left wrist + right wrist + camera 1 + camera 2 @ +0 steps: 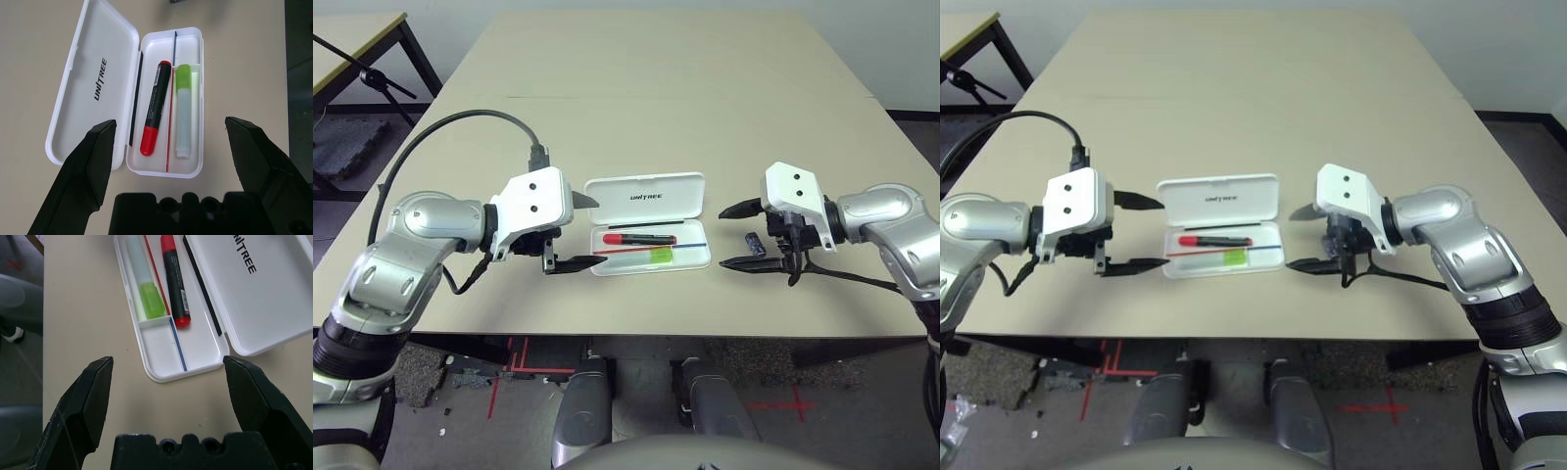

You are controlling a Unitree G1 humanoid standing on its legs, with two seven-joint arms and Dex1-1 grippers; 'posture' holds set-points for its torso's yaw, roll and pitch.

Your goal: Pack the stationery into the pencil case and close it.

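Your left claw (576, 233) hangs above the desk (656, 88) just beside the left end of the pencil case (648, 222), its two black fingers (93, 161) spread wide with nothing between them, one tip toward the lid and the other toward the tray's near left corner. The pencil case lies open near the desk's front edge, about midway between your two arms, with the lid (644, 193) folded back flat on the far side and the UNITREE lettering (646, 196) facing up. In the tray, the red marker (639, 238) lies lengthwise along the hinge side, its red end toward the left. In front of it, closer to the desk's front edge, you see the pale highlighter (183, 115) lying parallel in its own compartment, its lime-green cap (660, 256) pointing toward the right. A thin red-and-blue line runs between the two pens, and the small section at the tray's right end (161, 342) holds nothing. To the right of the case, the tiny dark block (755, 242) rests on the desk outside the case, just beside your right claw. Your right claw (736, 236) hovers at the right end of the case, its fingers (83, 406) also spread wide and holding nothing, pointing toward the case.
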